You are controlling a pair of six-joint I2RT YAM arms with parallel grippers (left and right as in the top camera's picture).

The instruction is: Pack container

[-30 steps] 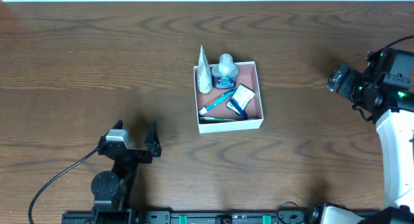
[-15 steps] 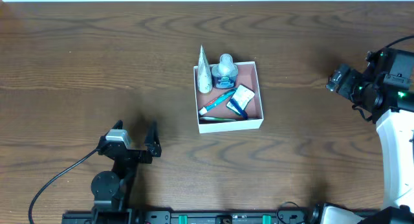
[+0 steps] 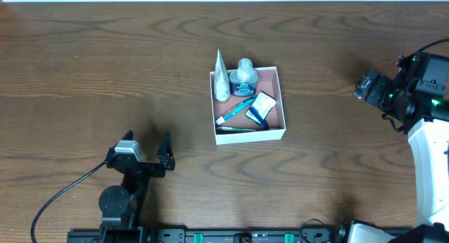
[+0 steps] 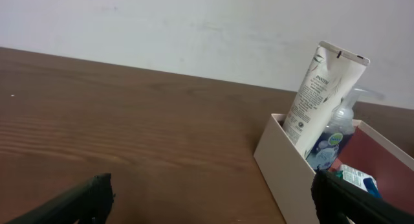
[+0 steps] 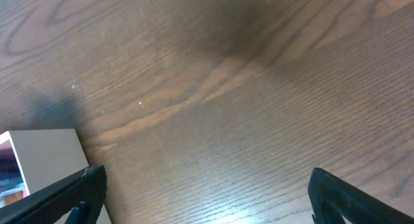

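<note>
Container (image 3: pixel 251 136) sits on the table (image 3: pixel 84 60), lidless, with a tube (image 3: pixel 222 80) and pump bottle (image 3: pixel 244 73) upright at its far side and a toothbrush (image 3: pixel 235 111) and small box (image 3: pixel 262 107) lying inside. Left claw (image 3: pixel 147 140) is well apart from the container, to its left and nearer the robot, fingers spread wide and empty. Right claw (image 3: pixel 362 86) is well off the container's right side, also spread and holding nothing.

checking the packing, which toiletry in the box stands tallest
The white tube, standing in the container's corner; the pump bottle beside it is shorter, and the slim blue item and packet lie flat.
</note>
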